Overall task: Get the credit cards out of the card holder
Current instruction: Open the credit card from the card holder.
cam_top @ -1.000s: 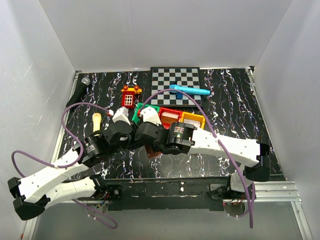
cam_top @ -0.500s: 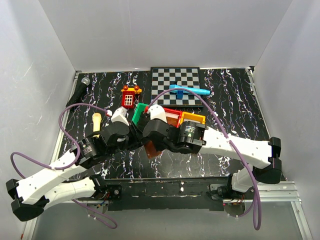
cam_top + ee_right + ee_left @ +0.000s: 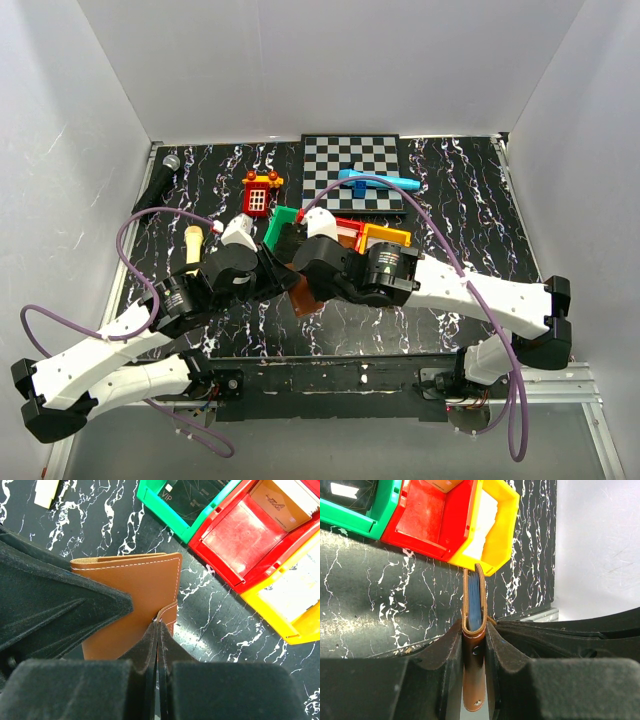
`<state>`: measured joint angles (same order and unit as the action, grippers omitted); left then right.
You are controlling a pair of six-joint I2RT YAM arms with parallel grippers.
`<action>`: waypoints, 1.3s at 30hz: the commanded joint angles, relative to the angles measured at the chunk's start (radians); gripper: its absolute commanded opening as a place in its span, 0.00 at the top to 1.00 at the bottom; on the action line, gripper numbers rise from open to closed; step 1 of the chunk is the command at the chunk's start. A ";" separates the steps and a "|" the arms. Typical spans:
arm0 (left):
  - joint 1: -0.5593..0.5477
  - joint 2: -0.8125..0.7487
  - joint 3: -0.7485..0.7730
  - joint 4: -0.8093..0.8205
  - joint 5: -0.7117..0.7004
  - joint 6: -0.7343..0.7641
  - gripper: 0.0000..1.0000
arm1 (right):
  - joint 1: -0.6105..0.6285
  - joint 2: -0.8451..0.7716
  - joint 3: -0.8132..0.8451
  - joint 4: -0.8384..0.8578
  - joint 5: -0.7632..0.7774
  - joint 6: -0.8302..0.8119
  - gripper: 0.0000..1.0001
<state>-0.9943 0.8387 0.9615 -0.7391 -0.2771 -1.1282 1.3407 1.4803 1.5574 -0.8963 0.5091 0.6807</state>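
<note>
The left gripper (image 3: 473, 626) squeezes the brown card holder (image 3: 474, 597) to keep it steady. The right gripper (image 3: 159, 629) pinches its strap (image 3: 169, 610), likely to pull it open.

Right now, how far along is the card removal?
Done: cards lie in the green bin, red bin and yellow bin. In hand: left jaws clamp the folded card holder, right jaws pinch its strap. Left: opening it; remaining cards cannot be told.
</note>
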 commanded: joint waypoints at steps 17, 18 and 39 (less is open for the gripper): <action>0.000 -0.026 0.013 -0.019 -0.057 -0.024 1.00 | -0.038 -0.052 -0.045 -0.066 0.028 0.014 0.99; 0.000 -0.024 0.013 -0.019 -0.057 -0.027 1.00 | -0.038 -0.055 -0.046 -0.064 0.029 0.017 0.99; 0.000 -0.032 -0.001 0.001 -0.040 -0.018 1.00 | -0.055 -0.132 -0.138 0.046 -0.004 0.025 0.99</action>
<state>-0.9970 0.8383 0.9615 -0.7597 -0.3046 -1.1568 1.2888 1.4097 1.4509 -0.9096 0.5133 0.7143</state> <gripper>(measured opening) 0.173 0.022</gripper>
